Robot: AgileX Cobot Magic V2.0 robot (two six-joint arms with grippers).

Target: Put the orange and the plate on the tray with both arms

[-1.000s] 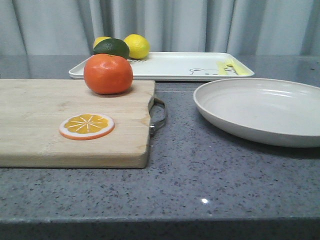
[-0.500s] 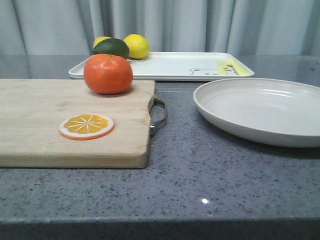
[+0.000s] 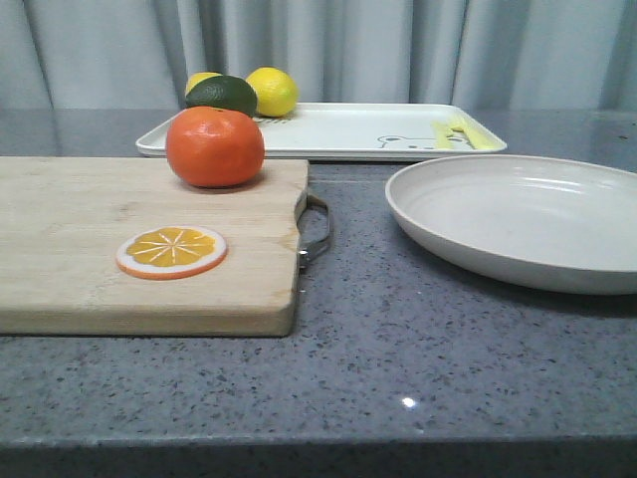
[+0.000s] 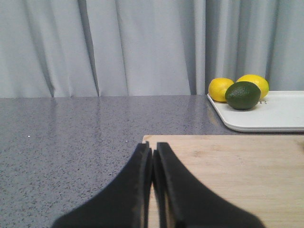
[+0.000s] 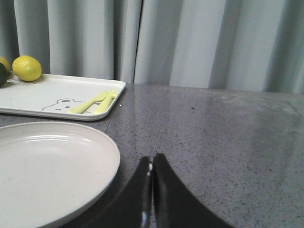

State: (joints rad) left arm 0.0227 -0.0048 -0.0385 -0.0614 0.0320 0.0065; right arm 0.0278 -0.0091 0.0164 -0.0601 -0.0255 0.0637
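Nothing of note has moved since the earlier front views: the orange [image 3: 215, 147], the plate [image 3: 518, 219] and the tray [image 3: 328, 131] lie where they were, and neither arm has entered the front view.

By the look of it the task is at its very start. The orange sits on the far part of the wooden cutting board [image 3: 149, 244], near the board's right edge and just in front of the tray's near-left corner. An orange slice [image 3: 171, 251] lies flat on the board nearer the camera. The plate rests on the grey tabletop [image 3: 398, 349] to the right of the board, apart from its metal handle [image 3: 317, 231], with the tray behind it. The tray holds two lemons [image 3: 272, 91] and a lime [image 3: 222, 95] at its far-left corner and a pale yellow fork [image 3: 453, 132] beside the bear drawing; its middle is bare. Both placements are left to do.

The left gripper [image 4: 153, 190] has its fingers pressed together, holding nothing, low over the near-left part of the cutting board; the orange is outside its wrist view, so it must lie off to that gripper's right. The right gripper [image 5: 151, 194] is likewise closed and empty, hovering over the tabletop just beside the plate's right rim, not touching it. Each would need to open before a grasp.
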